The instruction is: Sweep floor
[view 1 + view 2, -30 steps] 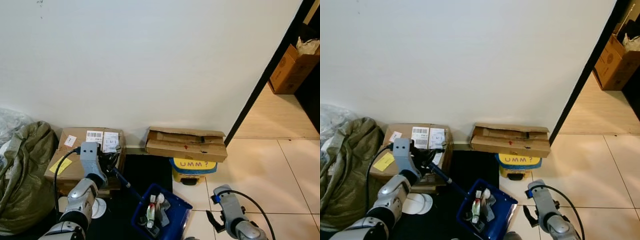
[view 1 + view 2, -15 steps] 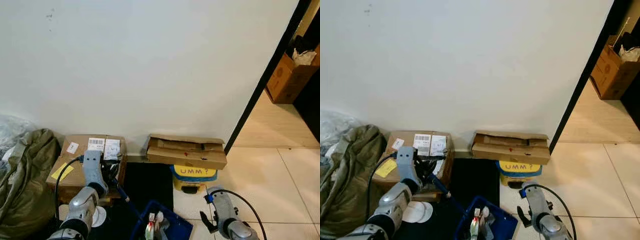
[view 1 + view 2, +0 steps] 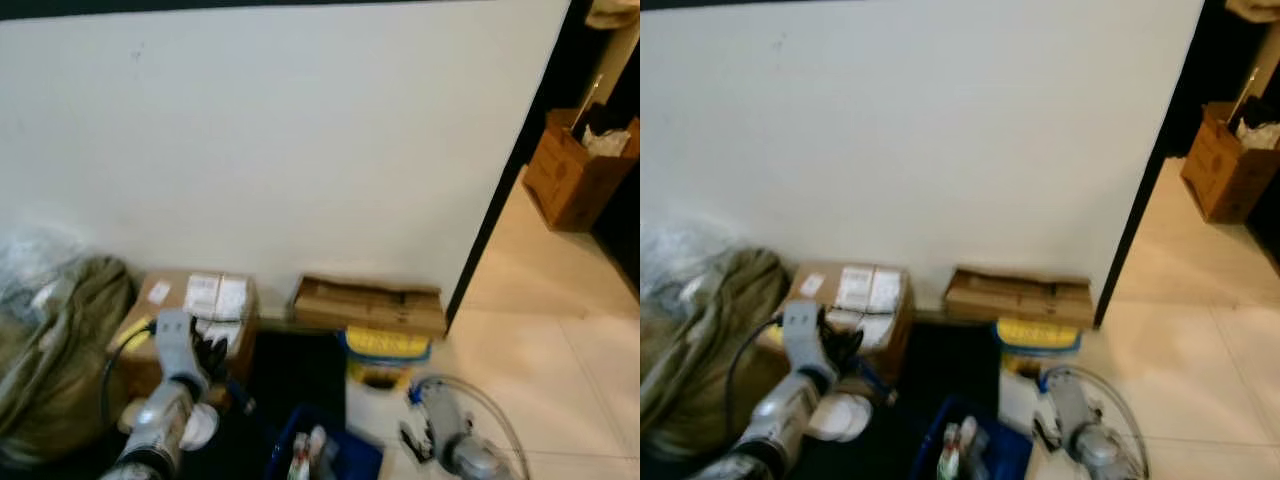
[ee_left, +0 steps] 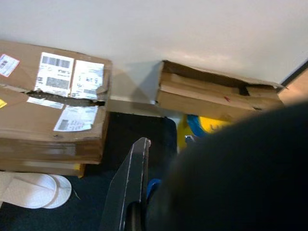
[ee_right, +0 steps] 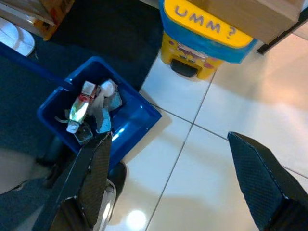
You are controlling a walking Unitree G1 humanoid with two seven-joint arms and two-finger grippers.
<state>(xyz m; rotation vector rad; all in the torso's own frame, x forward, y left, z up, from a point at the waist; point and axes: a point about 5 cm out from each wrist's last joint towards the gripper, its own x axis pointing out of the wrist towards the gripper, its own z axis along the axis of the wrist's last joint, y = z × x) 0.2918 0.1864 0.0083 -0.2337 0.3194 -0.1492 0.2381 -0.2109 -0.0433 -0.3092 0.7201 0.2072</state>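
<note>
Left gripper [image 3: 205, 352], lower left – closed on blue dustpan [image 5: 101, 115] handle. Right gripper [image 5: 178, 178] – wide open, empty. Step: carrying; next, likely fetch a broom

Both eye views motion-blurred; blue dustpan [image 3: 325, 458] cut by bottom edge; dark out-of-focus mass [image 4: 236, 178] beside left gripper finger [image 4: 129, 185], unidentifiable

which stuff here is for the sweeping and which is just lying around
For the job:
- blue dustpan, with scraps in it
- its blue handle
- left gripper
- right gripper, open

Lying about:
- labelled cardboard box
- flat cardboard box
- yellow and blue "UMM?" item
- olive bag
- white slippers
</note>
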